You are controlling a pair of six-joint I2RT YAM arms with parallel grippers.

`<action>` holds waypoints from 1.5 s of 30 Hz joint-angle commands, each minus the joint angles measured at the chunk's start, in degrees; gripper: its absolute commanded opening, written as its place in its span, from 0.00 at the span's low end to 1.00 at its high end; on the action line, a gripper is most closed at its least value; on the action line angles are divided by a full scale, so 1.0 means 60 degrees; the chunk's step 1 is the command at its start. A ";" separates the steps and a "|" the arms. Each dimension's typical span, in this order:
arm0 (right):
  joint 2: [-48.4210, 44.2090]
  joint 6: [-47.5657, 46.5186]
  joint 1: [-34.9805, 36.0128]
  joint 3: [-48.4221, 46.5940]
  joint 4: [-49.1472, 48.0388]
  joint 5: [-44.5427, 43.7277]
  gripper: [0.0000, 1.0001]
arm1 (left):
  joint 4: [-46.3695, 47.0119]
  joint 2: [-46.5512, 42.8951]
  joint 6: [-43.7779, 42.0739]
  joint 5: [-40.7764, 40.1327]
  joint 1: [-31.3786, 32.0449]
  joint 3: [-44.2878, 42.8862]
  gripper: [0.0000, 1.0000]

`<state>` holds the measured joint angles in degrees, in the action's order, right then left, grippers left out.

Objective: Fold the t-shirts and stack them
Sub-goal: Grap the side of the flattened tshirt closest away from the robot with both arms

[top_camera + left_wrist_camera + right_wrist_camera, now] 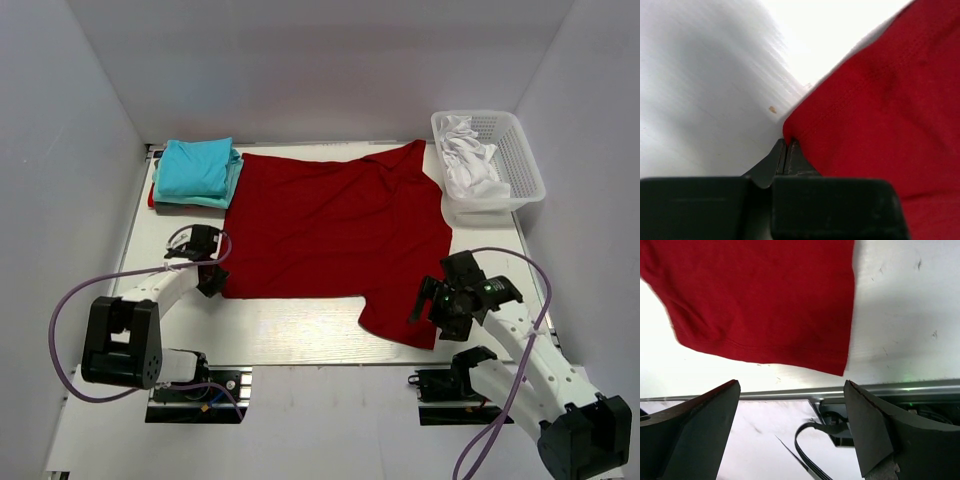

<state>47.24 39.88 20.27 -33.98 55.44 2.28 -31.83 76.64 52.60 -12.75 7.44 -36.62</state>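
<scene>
A large dark red t-shirt lies spread flat on the white table, with one sleeve reaching toward the near edge. Folded turquoise t-shirts are stacked at the back left. My left gripper is at the shirt's near-left corner. In the left wrist view its jaws are closed with the corner of red cloth pinched at the tips. My right gripper hovers open and empty by the near sleeve. In the right wrist view the sleeve hem lies beyond its fingertips.
A white mesh basket with white cloth in it stands at the back right. White walls enclose the table on three sides. The table's metal front rail and a black cable lie below the right gripper.
</scene>
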 commanded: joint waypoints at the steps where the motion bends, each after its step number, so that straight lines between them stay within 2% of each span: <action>1: 0.0197 0.0076 0.0122 -0.0314 0.0414 -0.0117 0.90 | 0.0018 -0.0144 -0.0079 0.0470 -0.0010 0.0376 0.00; 4: 0.0650 0.0005 0.0181 0.0007 0.0297 -0.0234 0.90 | -0.0084 -0.0497 -0.0181 0.0470 -0.0010 0.0289 0.00; 5: 0.1275 0.0091 0.0239 0.0023 0.0383 -0.0336 0.90 | -0.0085 -0.0687 -0.0182 0.0470 -0.0010 0.0288 0.00; 9: 0.2072 -0.0039 0.0371 -0.0488 0.0312 -0.1273 0.88 | -0.0290 -0.0806 -0.0182 0.0470 -0.0010 0.0200 0.00; 14: 0.2628 0.0339 0.0459 -0.0475 -0.0608 -0.0646 0.83 | -0.0553 -0.0806 -0.0182 0.0280 -0.0010 0.0010 0.00; 18: 0.2570 0.0838 0.0532 0.0286 -0.1431 0.0234 0.81 | -0.0466 -0.0703 -0.0270 0.0280 -0.0010 -0.0093 0.00; 27: 0.2819 0.1468 0.0635 0.0580 -0.1608 -0.0014 0.77 | -0.0466 -0.0147 -0.0358 0.0280 -0.0010 -0.0386 0.00; 32: 0.3507 0.1483 0.0679 0.0653 -0.1930 -0.0088 0.74 | -0.0641 -0.0234 -0.0358 0.0280 -0.0010 -0.0386 0.00; 36: 0.3669 0.1425 0.0679 0.0551 -0.1887 -0.0233 0.56 | -0.0891 -0.0439 -0.0358 0.0192 -0.0010 -0.0473 0.00; 37: 0.3553 0.1526 0.0679 0.0463 -0.1741 -0.0307 0.47 | -0.0978 -0.0440 -0.0358 0.0192 -0.0010 -0.0474 0.00; 39: 0.3275 0.1557 0.0708 0.0360 -0.1521 -0.0337 0.43 | -0.1226 -0.0527 -0.0358 0.0323 -0.0010 -0.0474 0.00; 42: 0.2850 0.1717 0.0708 -0.0091 -0.0995 -0.0630 0.26 | -0.1709 -0.0615 -0.0271 0.0426 -0.0010 -0.0795 0.00; 43: 0.2776 0.1848 0.0737 -0.0167 -0.0543 -0.0572 0.00 | -0.1972 -0.0615 -0.0270 0.0629 -0.0010 -0.0897 0.00; 45: 0.2644 0.1995 0.0694 -0.0385 -0.0146 -0.0498 0.00 | -0.2077 -0.0615 -0.0270 0.0776 -0.0010 -0.0898 0.00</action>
<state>64.62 49.34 24.40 -32.91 49.60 0.12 -40.86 74.98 50.87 -9.96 7.44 -40.12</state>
